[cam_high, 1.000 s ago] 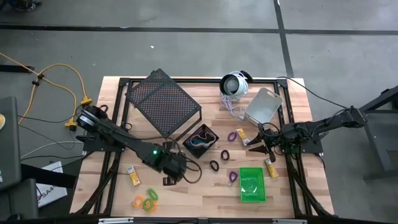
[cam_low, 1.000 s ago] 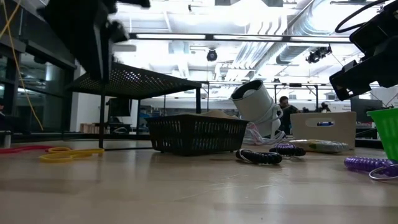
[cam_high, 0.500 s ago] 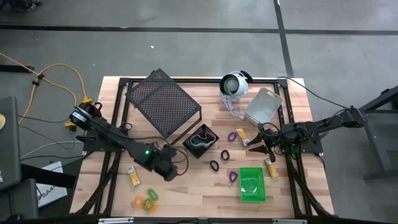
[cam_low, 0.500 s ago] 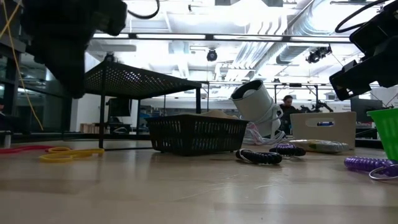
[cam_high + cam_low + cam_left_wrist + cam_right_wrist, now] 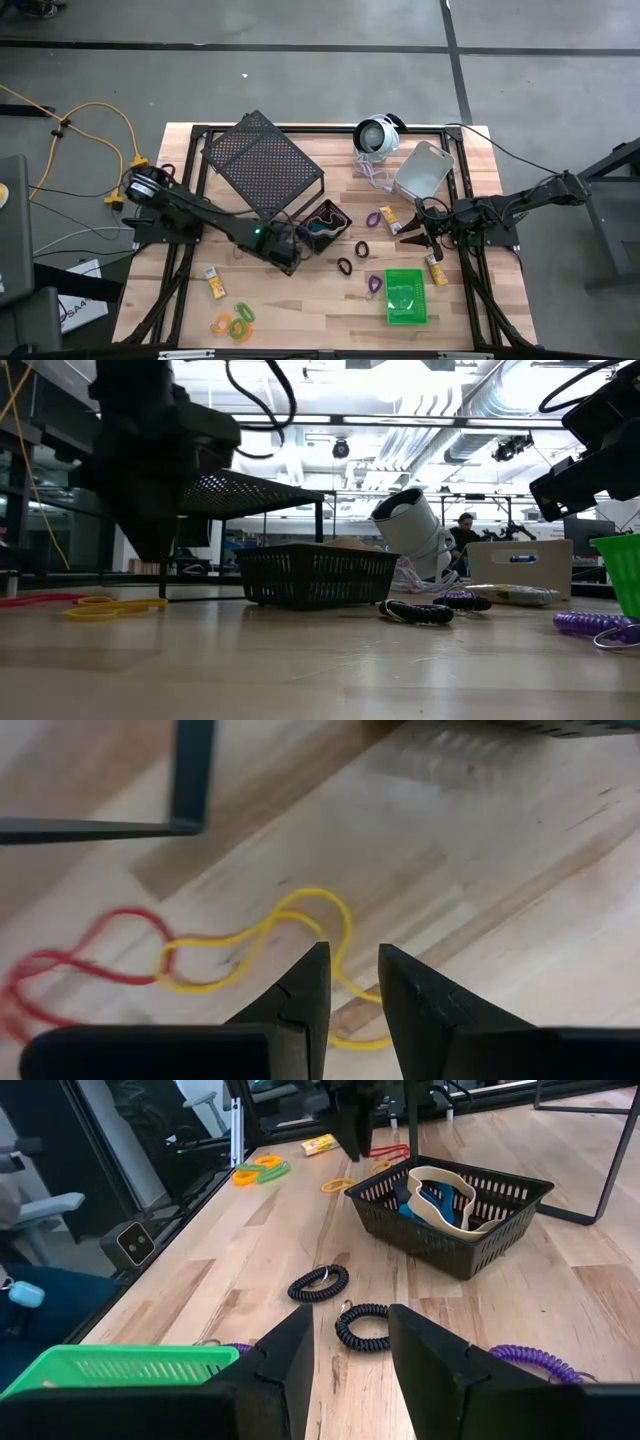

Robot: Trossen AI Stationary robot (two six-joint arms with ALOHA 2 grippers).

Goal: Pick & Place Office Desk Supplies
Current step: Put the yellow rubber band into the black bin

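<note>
So the left gripper (image 5: 288,255) is hanging just off the black bin (image 5: 322,227) in the overhead shot, but from up there its fingers are lost in the dark; its own wrist cam is showing them slightly parted with nothing pinched, right over a yellow loop (image 5: 262,942) linked to a red loop (image 5: 70,965) on the wood.

The right gripper (image 5: 418,237) is sitting at the far right side, next to a little yellow piece (image 5: 387,218); its wrist cam is showing the fingers spread and empty, looking over two black coiled loops (image 5: 318,1283) and a purple coiled loop (image 5: 528,1358); that view is also peeking inside the black bin, where blue and beige bands are lying.

The green bin (image 5: 405,296) is sitting near the front edge; the low cam is only catching its corner.

Orange and green loops (image 5: 234,320) are lying front-left.
</note>
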